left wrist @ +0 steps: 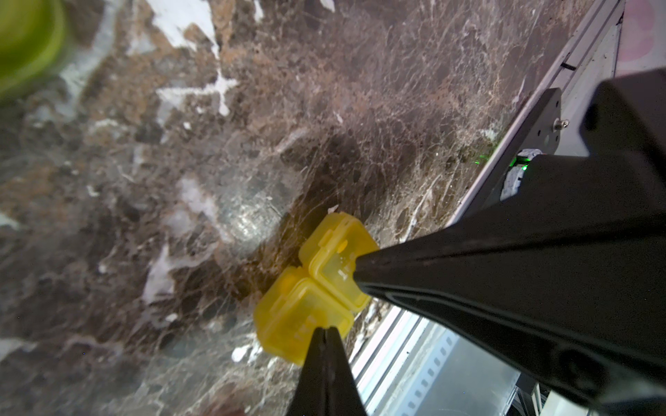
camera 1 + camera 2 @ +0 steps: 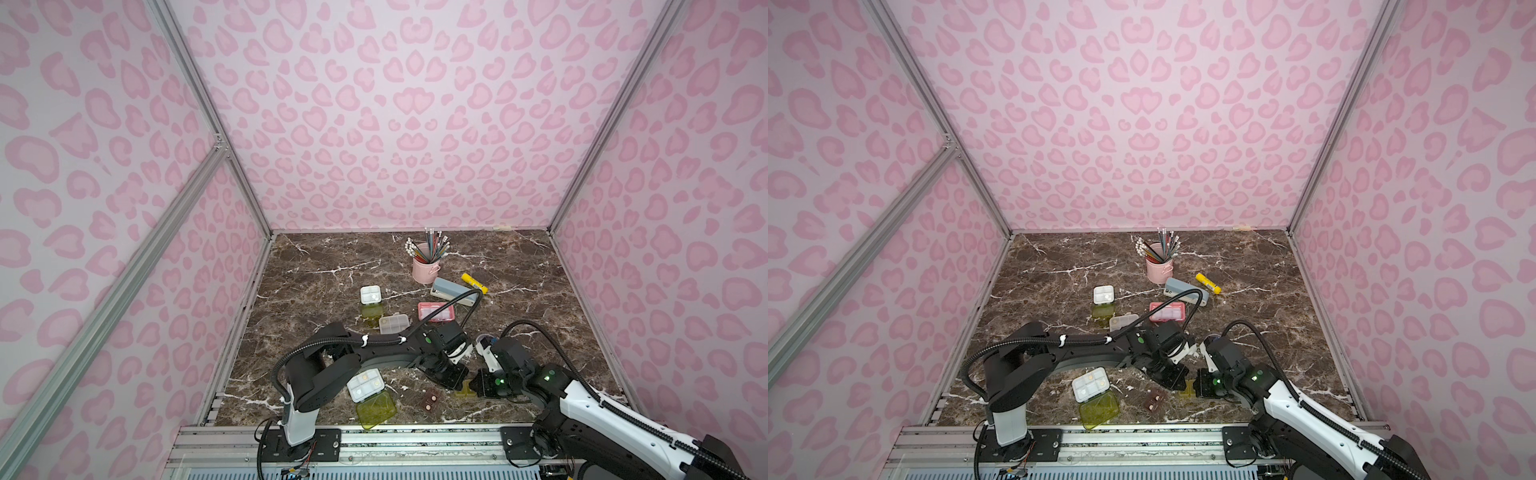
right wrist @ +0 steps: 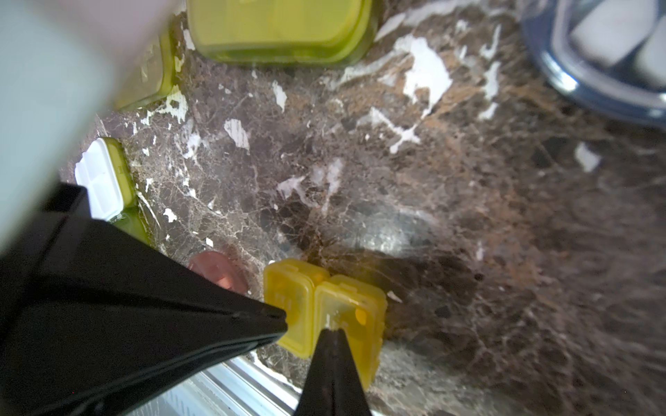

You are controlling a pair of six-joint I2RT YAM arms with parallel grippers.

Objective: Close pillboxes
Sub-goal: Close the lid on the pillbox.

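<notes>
A small yellow two-compartment pillbox (image 1: 306, 306) (image 3: 306, 306) (image 2: 464, 390) lies near the table's front edge. My left gripper (image 1: 326, 329) (image 2: 457, 383) is shut, with nothing between its fingers, and its tip rests on one compartment's lid. My right gripper (image 3: 333, 329) (image 2: 477, 388) is shut too, and its tip rests on the neighbouring lid. A white pillbox (image 2: 365, 387) lies at the front left with its yellow-green lid (image 2: 376, 409) open. A brown pillbox (image 2: 430, 401) lies open beside it.
Farther back are a second open white pillbox (image 2: 370, 294), a pale shut pillbox (image 2: 394, 324), a pink pillbox (image 2: 436, 311) and a round dark-blue pillbox (image 2: 484, 338). Behind them stand a grey-blue stapler (image 2: 451, 289), a yellow glue stick (image 2: 473, 281) and a pink pencil cup (image 2: 424, 268).
</notes>
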